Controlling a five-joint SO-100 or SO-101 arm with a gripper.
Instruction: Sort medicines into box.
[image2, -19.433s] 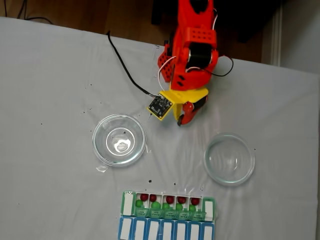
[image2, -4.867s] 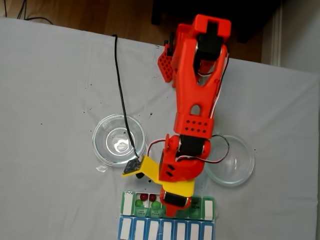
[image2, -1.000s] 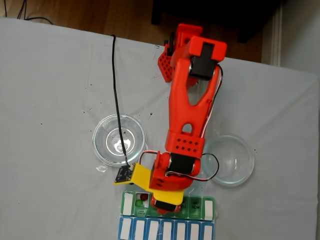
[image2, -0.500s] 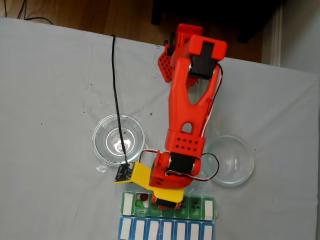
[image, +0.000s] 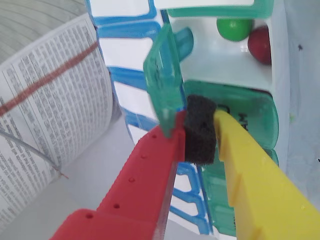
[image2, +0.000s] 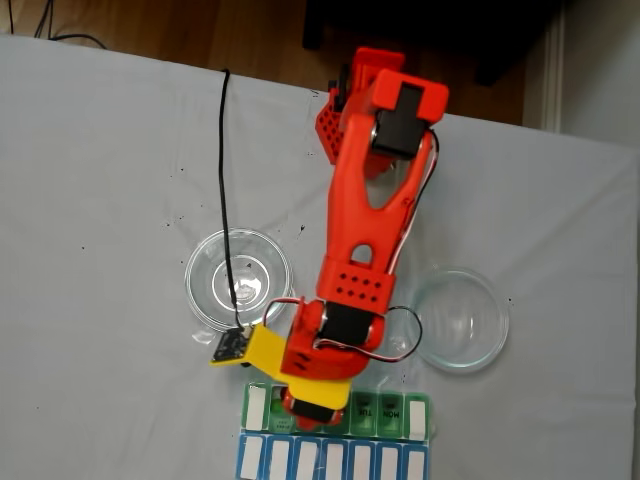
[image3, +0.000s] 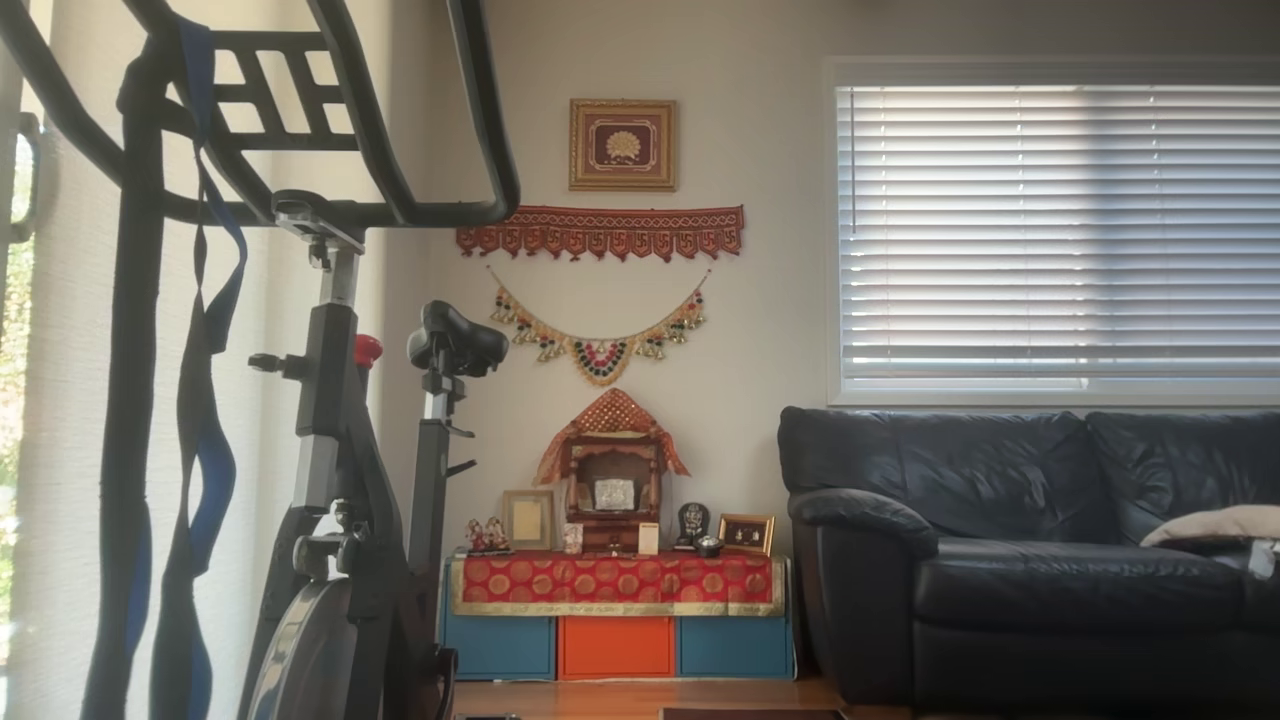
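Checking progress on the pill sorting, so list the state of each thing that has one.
Claw: nearly shut beside a raised green lid.
Open compartment: holds a green ball and a red ball.
Glass dishes: empty.
Blue lids: closed.

In the wrist view the red finger (image: 145, 185) and the yellow finger (image: 255, 175) reach up from the lower edge, the yellow one carrying a black foam pad (image: 200, 130) at its tip. A green lid (image: 162, 80) of the box (image: 220, 55) stands raised on edge, its lower end just outside the red finger's tip, on its left side. Beyond it an open white compartment holds a green ball (image: 234, 27) and a dark red ball (image: 260, 45) side by side against its far wall; blue lids (image: 125, 50) run along the box's left side, with printed paper (image: 45, 100) further left.
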